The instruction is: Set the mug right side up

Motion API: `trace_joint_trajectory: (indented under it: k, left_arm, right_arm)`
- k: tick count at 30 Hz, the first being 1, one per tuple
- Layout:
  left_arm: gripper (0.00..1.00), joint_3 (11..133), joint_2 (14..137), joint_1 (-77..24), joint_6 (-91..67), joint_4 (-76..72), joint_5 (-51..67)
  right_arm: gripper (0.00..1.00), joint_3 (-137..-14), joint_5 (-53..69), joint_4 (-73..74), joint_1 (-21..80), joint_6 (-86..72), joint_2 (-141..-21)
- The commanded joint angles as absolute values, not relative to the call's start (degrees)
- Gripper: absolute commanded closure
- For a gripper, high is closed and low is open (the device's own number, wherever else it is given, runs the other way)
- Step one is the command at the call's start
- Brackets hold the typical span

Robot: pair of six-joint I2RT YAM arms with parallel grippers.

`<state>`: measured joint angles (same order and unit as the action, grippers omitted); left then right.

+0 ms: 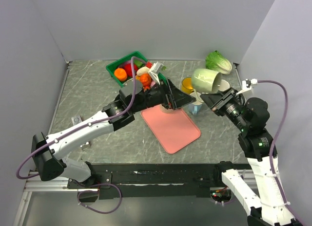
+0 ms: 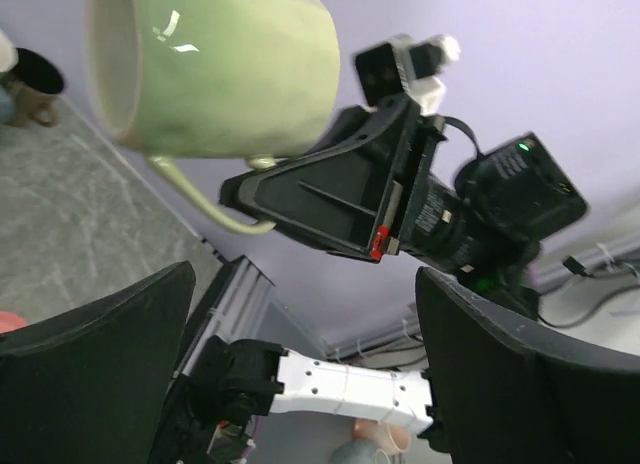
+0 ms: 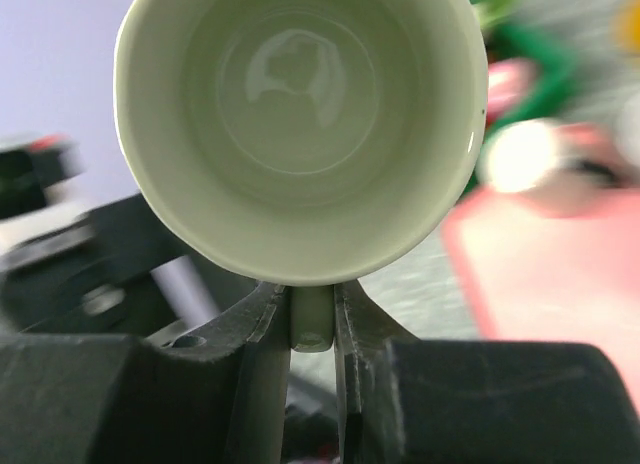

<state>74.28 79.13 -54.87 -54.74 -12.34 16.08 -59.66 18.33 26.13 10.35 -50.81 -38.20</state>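
The pale green mug (image 1: 206, 80) hangs in the air at the back right, tilted on its side. My right gripper (image 1: 211, 98) is shut on its handle (image 3: 312, 319). In the right wrist view the mug's open mouth (image 3: 300, 124) faces the camera and the inside looks empty. My left gripper (image 1: 181, 100) is open and empty, above the far end of the pink board, just left of the mug. In the left wrist view the mug (image 2: 215, 69) is at the upper left, beyond the spread left fingers (image 2: 95, 374).
A pink cutting board (image 1: 171, 126) lies mid-table. A green basket (image 1: 136, 54) of vegetables stands at the back. A cabbage (image 1: 219, 62) is at the back right. A yellow cup (image 1: 187, 84) and a light blue mug (image 1: 196, 108) stand below the held mug.
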Motion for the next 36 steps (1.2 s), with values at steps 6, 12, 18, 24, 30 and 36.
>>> trace_joint_trajectory:
  k: [6,12,18,24,30,36]
  left_arm:
    - [0.04,79.0,78.0,-54.4,-50.5,8.7,4.1]
    - [0.04,79.5,78.8,-52.7,-50.3,14.1,2.3]
    - [0.04,80.4,80.5,-50.1,-50.1,16.9,5.7]
    - [0.04,82.3,81.9,-48.3,-47.9,20.5,7.8]
    - [0.04,79.9,79.3,-47.4,-46.8,20.5,7.3]
    - [0.04,79.5,79.1,-46.1,-45.2,21.6,7.4]
  right_arm:
    - [1.0,-67.2,-12.0,42.2,9.8,-31.5,-40.4]
    - [1.0,-61.7,-21.0,43.3,9.0,-27.8,-44.2]
    - [1.0,-57.2,-13.7,39.0,4.2,-26.2,-52.8]
    - [1.0,-57.1,-9.4,37.2,2.5,-24.8,-64.6]
    - [1.0,-57.0,-10.2,35.5,1.6,-25.6,-72.3]
    - [1.0,-56.4,-10.6,31.6,1.5,-25.9,-76.5]
